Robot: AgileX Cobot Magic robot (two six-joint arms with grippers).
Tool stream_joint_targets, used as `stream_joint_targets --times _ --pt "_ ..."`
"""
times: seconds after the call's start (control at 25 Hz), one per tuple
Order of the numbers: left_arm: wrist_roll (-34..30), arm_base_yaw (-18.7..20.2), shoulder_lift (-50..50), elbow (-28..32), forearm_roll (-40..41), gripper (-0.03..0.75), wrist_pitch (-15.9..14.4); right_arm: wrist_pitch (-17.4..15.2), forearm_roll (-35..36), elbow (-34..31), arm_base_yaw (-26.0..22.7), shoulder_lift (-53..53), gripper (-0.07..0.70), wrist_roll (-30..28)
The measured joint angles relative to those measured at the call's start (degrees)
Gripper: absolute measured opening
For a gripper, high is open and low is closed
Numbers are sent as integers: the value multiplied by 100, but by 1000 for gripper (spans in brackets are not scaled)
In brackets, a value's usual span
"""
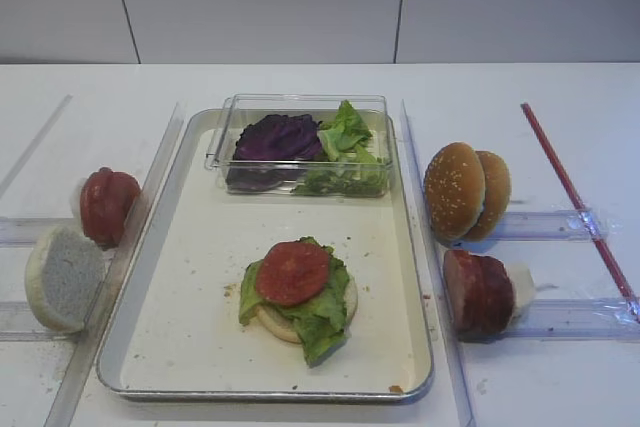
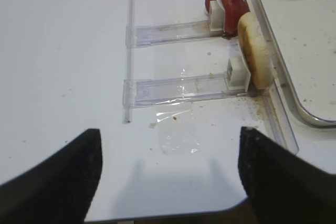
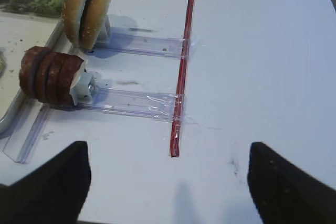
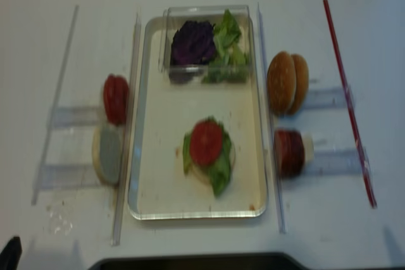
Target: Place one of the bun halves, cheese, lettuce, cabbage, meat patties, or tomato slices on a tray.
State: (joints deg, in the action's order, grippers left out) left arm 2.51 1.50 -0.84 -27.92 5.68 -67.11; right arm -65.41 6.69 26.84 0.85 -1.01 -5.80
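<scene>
Now: tomato slice (image 1: 292, 272) tops lettuce (image 1: 318, 315) on the tray (image 1: 190, 332).
Both arms' fingers (image 2: 63, 177) (image 3: 52, 182) hang released above the desk (image 1: 540, 387), grasping nothing.

White table (image 1: 300, 82), pale panelled wall (image 1: 260, 2)

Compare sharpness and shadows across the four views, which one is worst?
The realsense exterior high view is the softest: tomato slice and lettuce smear, the tray rim is fuzzy. The other exterior high view is sharp, evenly lit. Right wrist view: crisp on the meat patties, finger shadows near the bottom edge. Left wrist view: the same, plus sheen on the clear rails.
</scene>
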Motion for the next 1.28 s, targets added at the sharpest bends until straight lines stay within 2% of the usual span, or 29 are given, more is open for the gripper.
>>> stream_joint_targets --times 0.2,0.8,1.28 --pt "-38 0 -3 0 0 494 -10 0 0 0 0 0 616 0" --pt "-719 0 -3 12 -409 494 -32 0 0 0 0 0 616 0" --pt "-749 0 -3 12 -427 494 -32 0 0 0 0 0 616 0"
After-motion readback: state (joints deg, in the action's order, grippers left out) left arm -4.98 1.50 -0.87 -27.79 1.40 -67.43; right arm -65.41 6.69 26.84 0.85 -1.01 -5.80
